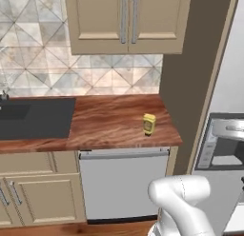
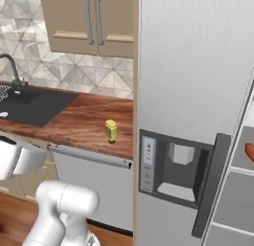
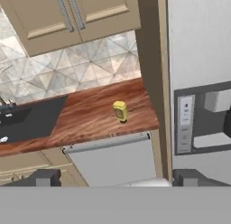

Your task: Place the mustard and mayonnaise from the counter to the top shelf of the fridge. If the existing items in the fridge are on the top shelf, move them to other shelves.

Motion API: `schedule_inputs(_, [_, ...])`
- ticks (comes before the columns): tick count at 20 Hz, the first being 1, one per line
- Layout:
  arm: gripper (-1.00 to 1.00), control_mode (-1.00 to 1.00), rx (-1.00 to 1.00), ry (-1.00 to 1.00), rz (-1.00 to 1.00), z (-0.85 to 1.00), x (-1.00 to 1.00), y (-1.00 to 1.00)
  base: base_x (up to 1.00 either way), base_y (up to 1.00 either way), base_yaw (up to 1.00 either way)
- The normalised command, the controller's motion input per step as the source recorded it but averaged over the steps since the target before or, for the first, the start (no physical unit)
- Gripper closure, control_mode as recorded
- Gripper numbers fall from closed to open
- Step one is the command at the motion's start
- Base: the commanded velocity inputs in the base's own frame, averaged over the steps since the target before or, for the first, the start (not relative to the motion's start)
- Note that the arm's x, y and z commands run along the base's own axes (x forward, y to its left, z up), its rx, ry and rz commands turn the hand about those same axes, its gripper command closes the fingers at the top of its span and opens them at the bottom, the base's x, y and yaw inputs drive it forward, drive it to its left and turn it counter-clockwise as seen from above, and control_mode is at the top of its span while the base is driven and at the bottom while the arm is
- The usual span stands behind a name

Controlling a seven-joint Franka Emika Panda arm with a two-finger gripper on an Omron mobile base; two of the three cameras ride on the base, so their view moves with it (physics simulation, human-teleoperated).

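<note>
Kitchen corner: wood counter (image 1: 109, 121) running up to the fridge (image 2: 193, 91). Gripper (image 3: 115, 178) released, jaws wide apart, nothing between them, well back from the counter. Mustard (image 3: 120, 111) lies straight ahead along the gripper's line of sight, standing upright near the counter's front edge at the fridge end. Long axis vertical, so the reach is forward. Carrot (image 2: 249, 152) visible inside the fridge.

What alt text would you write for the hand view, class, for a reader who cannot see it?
A yellow mustard bottle stands upright on a reddish-brown counter, near the fridge, above a white dishwasher front. The open gripper frames the scene from below.
</note>
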Motion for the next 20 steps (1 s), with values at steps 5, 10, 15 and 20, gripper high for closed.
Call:
schedule_inputs(5, [-1.00, 1.00, 0.00, 0.00, 0.00, 0.00, 0.00, 0.00, 0.74, 0.09, -0.01])
schedule_inputs(10, [-1.00, 1.00, 0.00, 0.00, 0.00, 0.00, 0.00, 0.00, 0.25, 0.00, 0.00])
schedule_inputs(15, [-1.00, -1.00, -0.02, 0.21, 0.00, -0.18, 0.52, 0.09, 0.00, 0.00, 0.00])
schedule_inputs(20, [-1.00, -1.00, -0.05, 0.35, 0.00, -0.49, 0.72, 0.19, 0.00, 0.00, 0.00])
